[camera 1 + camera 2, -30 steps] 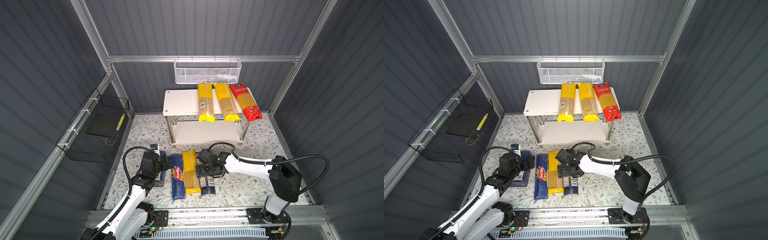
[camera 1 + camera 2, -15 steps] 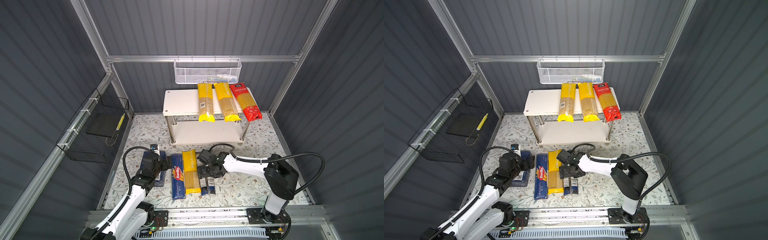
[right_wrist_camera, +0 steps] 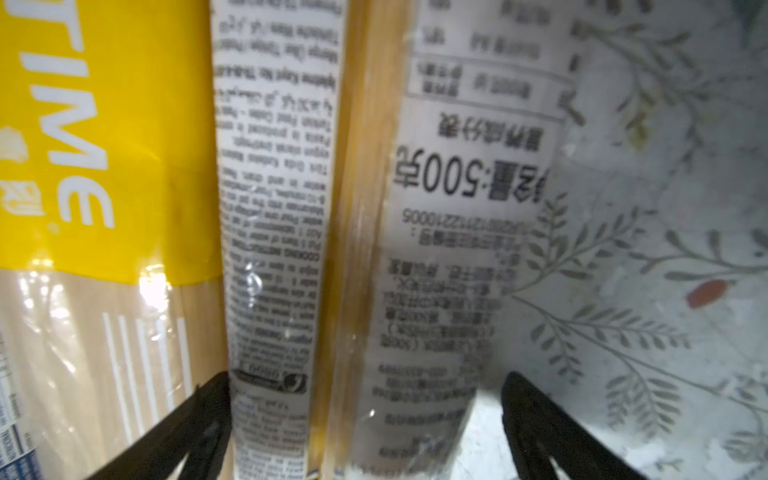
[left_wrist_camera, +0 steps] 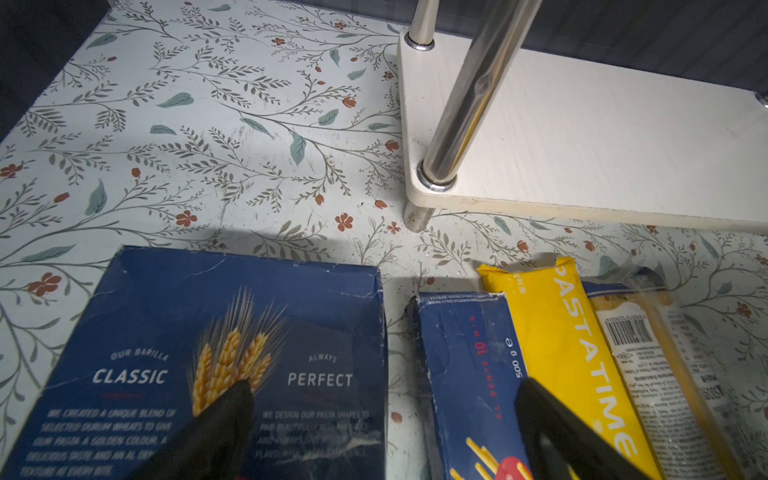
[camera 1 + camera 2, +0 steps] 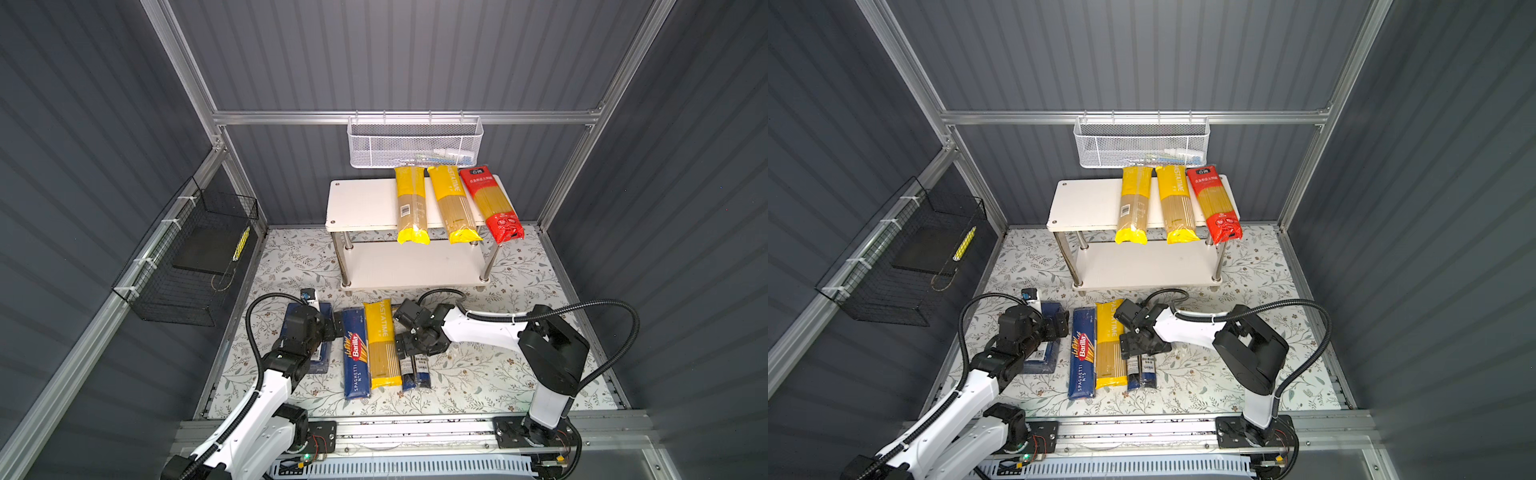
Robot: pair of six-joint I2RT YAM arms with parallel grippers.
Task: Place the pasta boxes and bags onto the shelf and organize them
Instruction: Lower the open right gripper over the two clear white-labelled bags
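1. On the flowered mat [image 5: 478,374], the right claw [image 3: 365,379] stands wide open astride the clear bag [image 3: 440,199], which shows white labels over pale spaghetti.
2. The left claw [image 4: 382,386] gapes above the wide blue box [image 4: 166,332] and the narrow box [image 4: 465,353].
3. A yellow bag [image 5: 380,345] lies between the narrow box and the clear bag.
4. The shelf [image 5: 365,203] carries two yellow bags [image 5: 410,203] and a red bag [image 5: 490,203].
5. The right elbow has swung leftward; the right claw has sunk, the left stays put.

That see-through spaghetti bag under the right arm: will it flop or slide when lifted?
Probably stiff: the clear bag is packed with straight strands. Its glossy film shows glare, so it may slip in the right tool, whose jaws straddle it, open. Being long, it may tilt if gripped off-centre.
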